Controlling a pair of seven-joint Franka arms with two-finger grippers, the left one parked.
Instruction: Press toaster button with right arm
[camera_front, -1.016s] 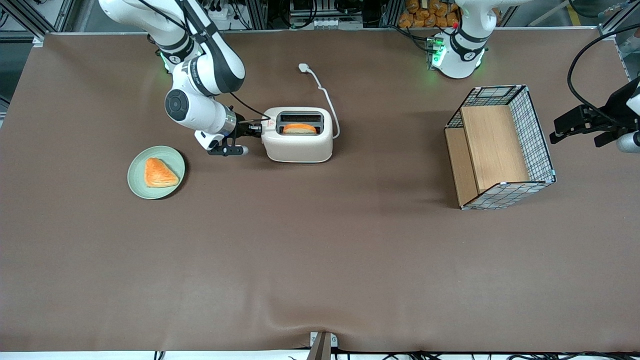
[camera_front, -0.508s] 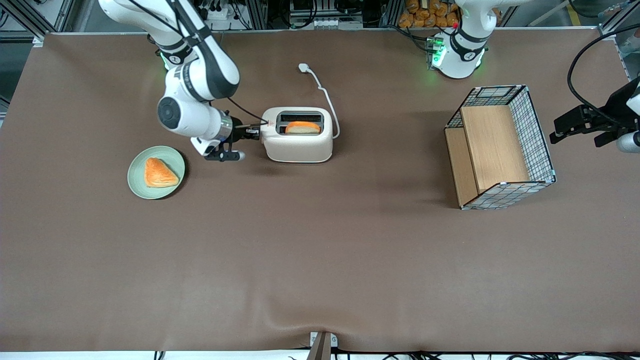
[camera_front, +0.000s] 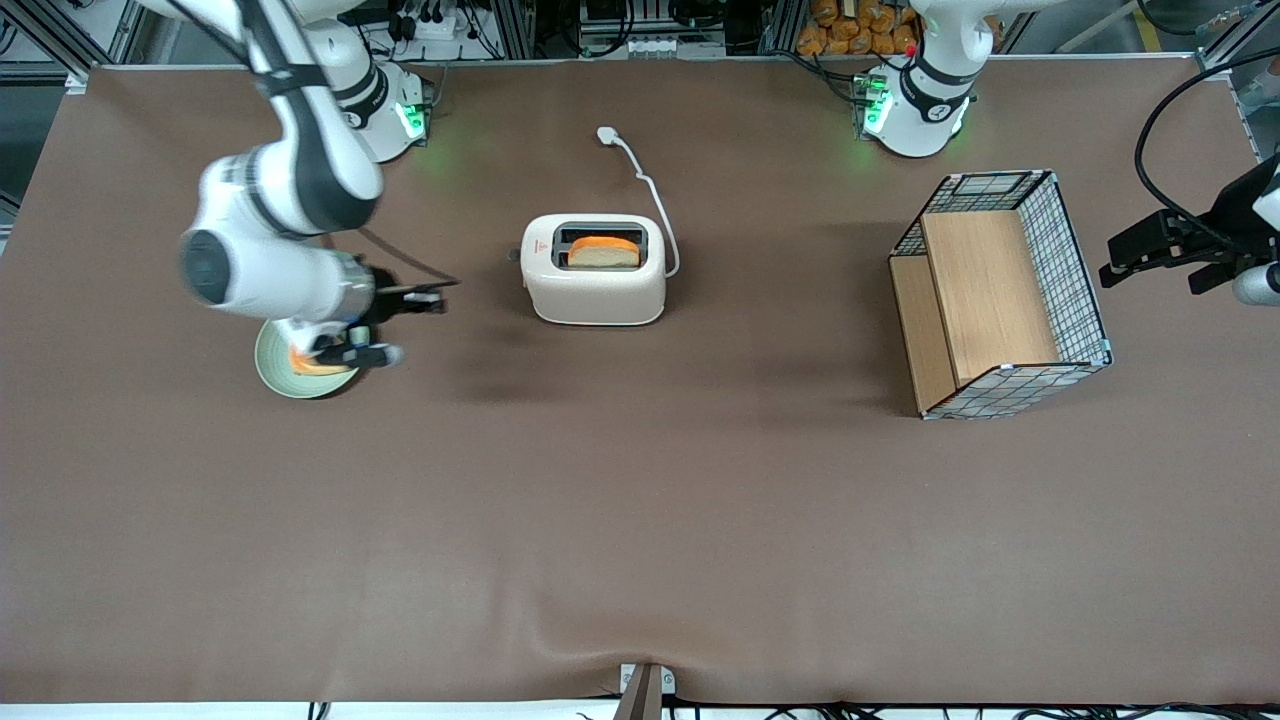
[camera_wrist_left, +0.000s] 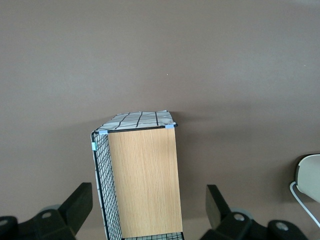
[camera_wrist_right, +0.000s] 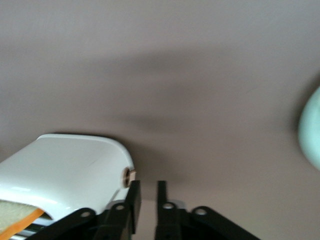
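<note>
Black and narrow-set, my claw (camera_front: 425, 297) hovers above the brown bench (camera_front: 640, 520), its two fingers (camera_wrist_right: 134, 199) nearly together and gripping nothing, near the pale green plate (camera_front: 275, 375) with its orange pastry. Toward the parked arm's end, apart from it, stands the cream-white rounded toaster (camera_front: 595, 285), bread in its slot. Its tiny pale grey button (camera_front: 513, 255) juts from the narrow end facing the claw. To press well, I judge the fingertip should come squarely above that lever and push straight down, not sideways, lest the light toaster slide.
</note>
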